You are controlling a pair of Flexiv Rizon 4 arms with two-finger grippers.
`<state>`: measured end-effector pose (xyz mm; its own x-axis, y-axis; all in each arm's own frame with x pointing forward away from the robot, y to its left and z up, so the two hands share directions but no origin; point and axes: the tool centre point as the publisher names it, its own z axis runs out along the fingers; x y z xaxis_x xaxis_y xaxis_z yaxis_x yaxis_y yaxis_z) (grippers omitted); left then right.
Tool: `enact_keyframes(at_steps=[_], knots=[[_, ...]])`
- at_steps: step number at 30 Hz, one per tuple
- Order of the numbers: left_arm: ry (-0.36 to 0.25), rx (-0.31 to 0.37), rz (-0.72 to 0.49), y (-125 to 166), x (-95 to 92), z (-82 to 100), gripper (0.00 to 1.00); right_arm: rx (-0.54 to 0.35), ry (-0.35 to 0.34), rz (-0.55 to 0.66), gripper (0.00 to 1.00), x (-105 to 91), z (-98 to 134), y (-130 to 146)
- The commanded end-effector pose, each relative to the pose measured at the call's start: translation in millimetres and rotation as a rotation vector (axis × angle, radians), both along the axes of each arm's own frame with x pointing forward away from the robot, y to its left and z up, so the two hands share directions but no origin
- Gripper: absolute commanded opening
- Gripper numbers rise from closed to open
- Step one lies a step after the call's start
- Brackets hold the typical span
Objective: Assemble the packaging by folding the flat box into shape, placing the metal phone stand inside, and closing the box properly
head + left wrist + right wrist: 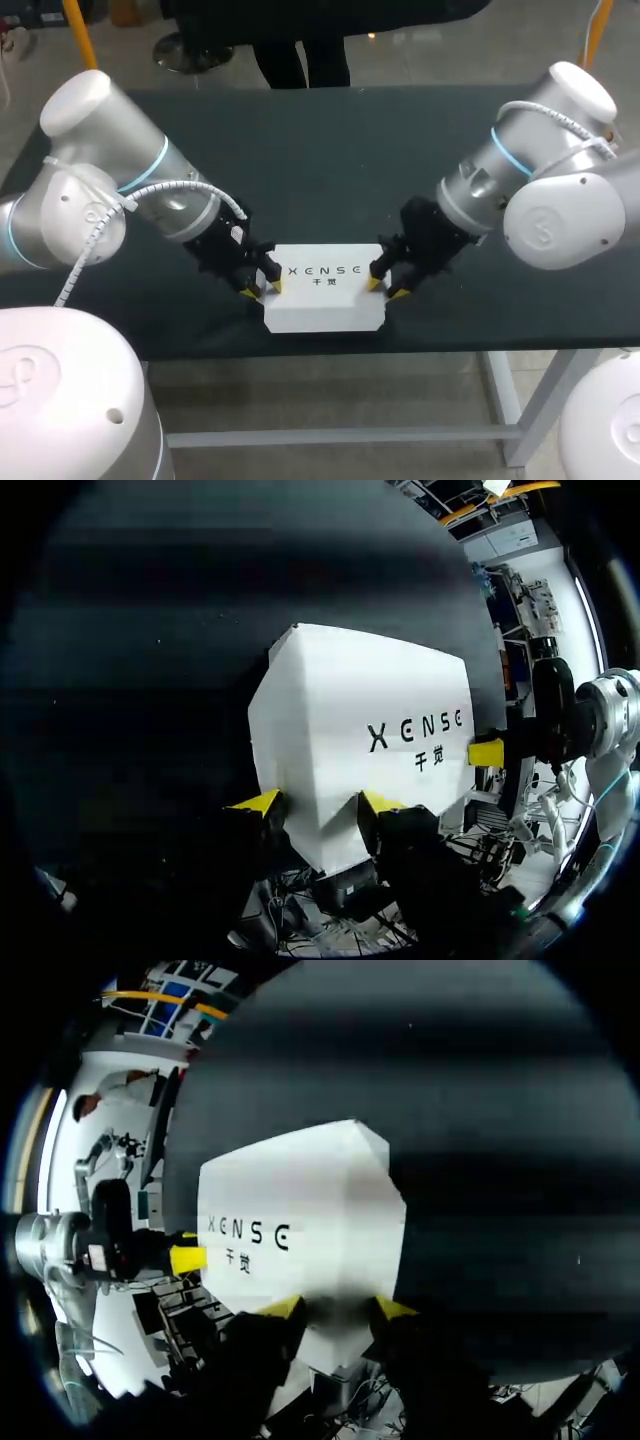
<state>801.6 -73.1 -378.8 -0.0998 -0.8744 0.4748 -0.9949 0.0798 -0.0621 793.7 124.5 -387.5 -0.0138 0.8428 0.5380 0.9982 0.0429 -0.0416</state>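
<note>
Well, the white box (325, 300) lies at the middle of the worktop's (320, 150) near edge, printed face up, with a hand at each end. The left hand (263, 288) has the box's left end between its yellow tips, and the right hand (386, 288) has the right end the same way. Each pair of tips stands apart yet looks pressed to the cardboard from both sides, so I take both hands as clamped on the box.

No phone stand shows anywhere on the worktop, and the box seems to have some depth and a shut top. My guess is that the stand is inside and the closing step is in hand. Seating the end flaps flush would come next. That calls for even pressure from both ends, so the box neither buckles nor slides off the near edge.

From above you see both arms mirrored and how close the box sits to that edge. The wrist views also show the tips meeting the cardboard. In each, a corner of the box is wedged between that hand's own tips, and the other hand's yellow tip shows at the far end.
</note>
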Motion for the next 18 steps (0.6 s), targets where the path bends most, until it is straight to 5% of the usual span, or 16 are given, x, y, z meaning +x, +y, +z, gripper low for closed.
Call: enact_keyframes(at_steps=[1,13,18], knots=[[0.001,0.003,-0.001,-2.2,0.9,-2.8,0.56,0.004,0.008,0.006,0.46,2.2,0.8,-0.2],[0.001,0.003,-0.001,-2.2,0.9,-2.8,0.65,0.004,0.008,0.006,0.49,2.2,0.8,-0.2],[0.001,0.003,-0.001,-2.2,0.9,-2.8,0.58,0.004,0.008,0.006,0.47,2.2,0.8,-0.2]])
